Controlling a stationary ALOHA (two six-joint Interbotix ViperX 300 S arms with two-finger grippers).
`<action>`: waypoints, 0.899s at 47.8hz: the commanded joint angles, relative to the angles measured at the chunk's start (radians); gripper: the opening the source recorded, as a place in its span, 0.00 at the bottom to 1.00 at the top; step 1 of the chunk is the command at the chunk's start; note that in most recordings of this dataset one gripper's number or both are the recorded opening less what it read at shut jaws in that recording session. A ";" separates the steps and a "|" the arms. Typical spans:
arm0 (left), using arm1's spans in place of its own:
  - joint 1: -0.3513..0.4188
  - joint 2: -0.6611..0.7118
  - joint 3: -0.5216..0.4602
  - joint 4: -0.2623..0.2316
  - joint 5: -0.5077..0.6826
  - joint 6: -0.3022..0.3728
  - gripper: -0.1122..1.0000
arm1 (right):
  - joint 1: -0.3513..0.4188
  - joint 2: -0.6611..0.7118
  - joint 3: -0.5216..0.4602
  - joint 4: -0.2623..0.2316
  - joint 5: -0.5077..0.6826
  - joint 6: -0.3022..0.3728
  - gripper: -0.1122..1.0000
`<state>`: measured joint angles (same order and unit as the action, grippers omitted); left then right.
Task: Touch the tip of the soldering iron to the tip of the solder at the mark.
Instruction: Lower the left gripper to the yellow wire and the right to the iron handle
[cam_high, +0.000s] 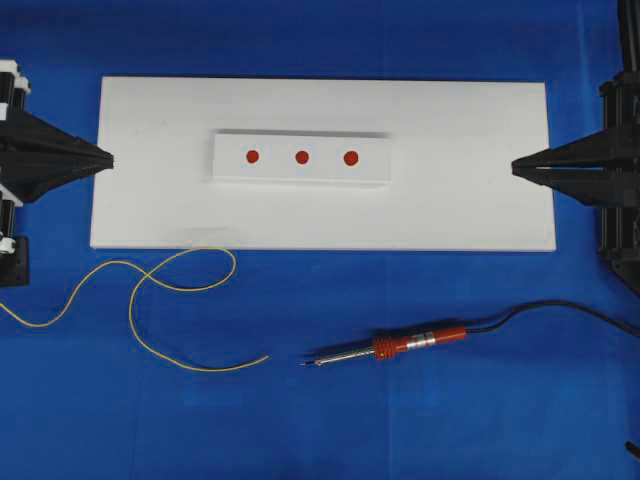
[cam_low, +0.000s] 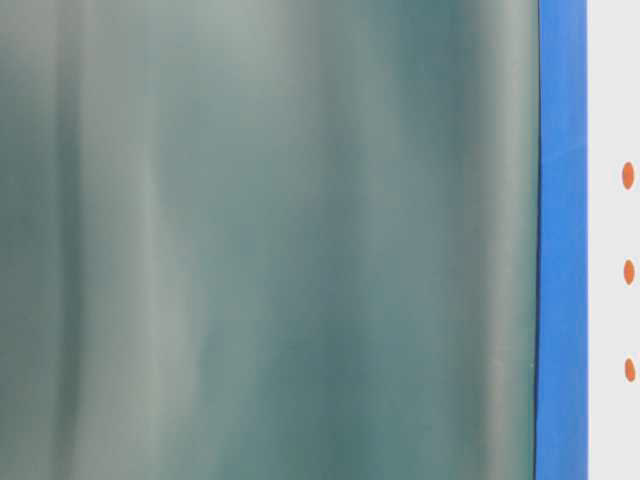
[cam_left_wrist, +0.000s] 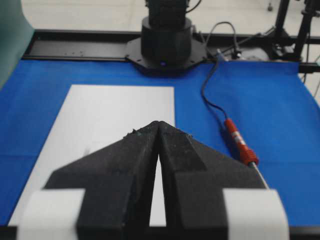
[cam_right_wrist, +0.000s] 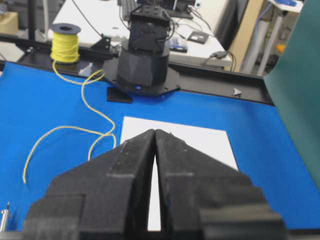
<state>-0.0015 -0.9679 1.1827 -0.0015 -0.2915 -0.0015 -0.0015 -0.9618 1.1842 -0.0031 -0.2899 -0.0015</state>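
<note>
At the left edge of the overhead view the left hand (cam_high: 108, 158) is closed, its two black fingers pressed together to a point and holding nothing; it hovers over the left end of the white board (cam_high: 150, 200) that lies on the blue worktop (cam_high: 400, 420). Below and just to the right of this hand, off the board, the solder (cam_high: 150, 290) sprawls in loose yellow loops across the worktop, its free tip ending well out toward the middle; in the right wrist view the wire runs back to a yellow spool (cam_right_wrist: 65, 43) beside the arm base. Ahead of the left hand, in the middle of the board, sits a raised white block (cam_high: 300, 175) with three red marks (cam_high: 302, 157) in a row. Just past the solder's free end, and apart from it, lies the soldering iron (cam_high: 410, 343), its thin metal tip pointing toward the solder, its red-orange handle toward the right, its black cord (cam_high: 560, 310) trailing off to the right edge. It lies below and to the left of the right hand (cam_high: 514, 166), which is likewise shut and empty, poised at the board's right end.
</note>
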 joint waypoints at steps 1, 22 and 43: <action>-0.002 0.011 -0.021 0.000 0.012 -0.006 0.10 | -0.002 0.011 -0.034 0.006 -0.006 0.012 0.10; -0.098 0.028 -0.012 0.002 0.021 -0.006 0.10 | 0.075 0.058 -0.067 0.006 0.055 0.094 0.05; -0.267 0.219 -0.005 0.000 -0.034 -0.046 0.63 | 0.179 0.167 -0.049 0.006 0.097 0.178 0.81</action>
<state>-0.2439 -0.7931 1.1873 -0.0015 -0.3053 -0.0383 0.1641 -0.8268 1.1428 0.0000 -0.1979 0.1718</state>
